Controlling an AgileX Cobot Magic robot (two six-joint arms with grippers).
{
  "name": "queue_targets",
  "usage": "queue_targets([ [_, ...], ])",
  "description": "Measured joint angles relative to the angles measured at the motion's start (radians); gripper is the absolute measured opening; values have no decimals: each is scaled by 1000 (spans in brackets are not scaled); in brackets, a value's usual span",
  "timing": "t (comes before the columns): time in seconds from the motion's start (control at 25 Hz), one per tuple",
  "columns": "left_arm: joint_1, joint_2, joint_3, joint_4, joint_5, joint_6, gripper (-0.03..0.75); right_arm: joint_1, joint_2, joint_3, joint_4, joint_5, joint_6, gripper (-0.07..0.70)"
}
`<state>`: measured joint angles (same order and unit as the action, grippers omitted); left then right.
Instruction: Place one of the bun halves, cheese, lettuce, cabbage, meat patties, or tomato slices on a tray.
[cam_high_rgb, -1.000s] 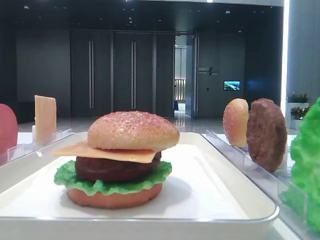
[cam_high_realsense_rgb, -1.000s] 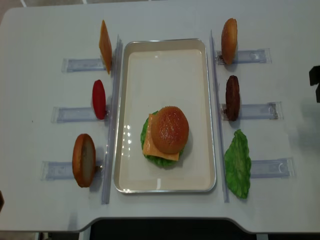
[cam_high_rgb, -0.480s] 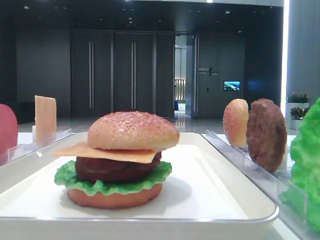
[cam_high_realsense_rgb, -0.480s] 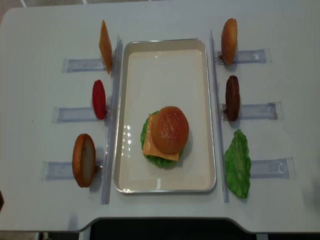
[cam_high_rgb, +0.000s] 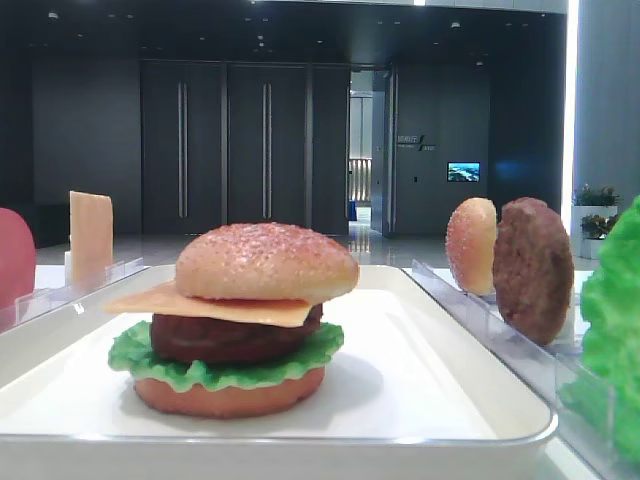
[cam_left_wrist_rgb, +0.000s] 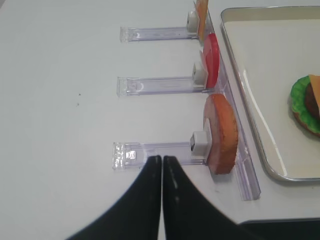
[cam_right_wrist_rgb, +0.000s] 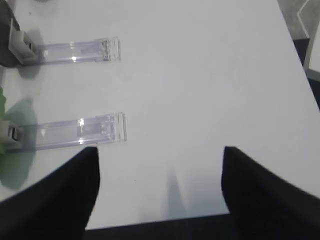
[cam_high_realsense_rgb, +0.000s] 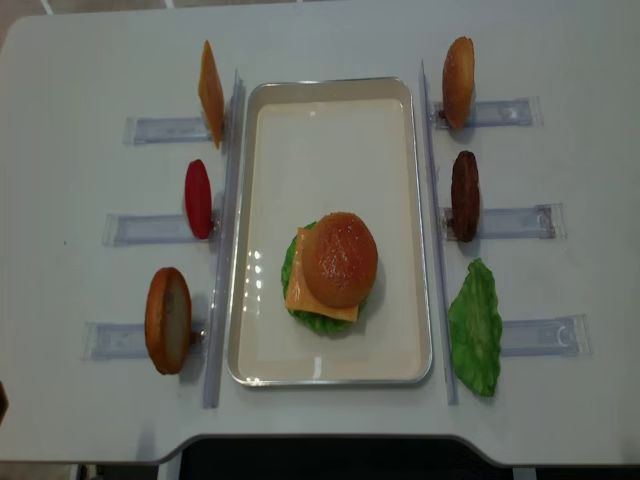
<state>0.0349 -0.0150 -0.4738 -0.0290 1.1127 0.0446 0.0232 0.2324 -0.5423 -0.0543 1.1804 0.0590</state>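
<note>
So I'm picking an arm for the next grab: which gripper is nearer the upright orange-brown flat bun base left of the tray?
Left. The left gripper hovers off to the left of the bun base; the right gripper hovers over bare table, away from it.

Pale grey table (cam_high_realsense_rgb: 90, 60) with rounded front corners, large white rectangular rimmed tray (cam_high_realsense_rgb: 330, 120) lying at its centre, six clear plastic holder strips (cam_high_realsense_rgb: 155, 129) flanking it three per side, green ruffled lettuce leaf (cam_high_realsense_rgb: 475, 328) resting right of the tray
</note>
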Motion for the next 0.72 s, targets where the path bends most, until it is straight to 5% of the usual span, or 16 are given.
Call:
queue_targets([
  [0.32, 0, 0, 0, 0, 0, 0, -1, 0, -224, 19, 2, -15, -16, 489],
  [0.72, 0, 0, 0, 0, 0, 0, -1, 0, -240, 32, 3, -34, -30, 489],
])
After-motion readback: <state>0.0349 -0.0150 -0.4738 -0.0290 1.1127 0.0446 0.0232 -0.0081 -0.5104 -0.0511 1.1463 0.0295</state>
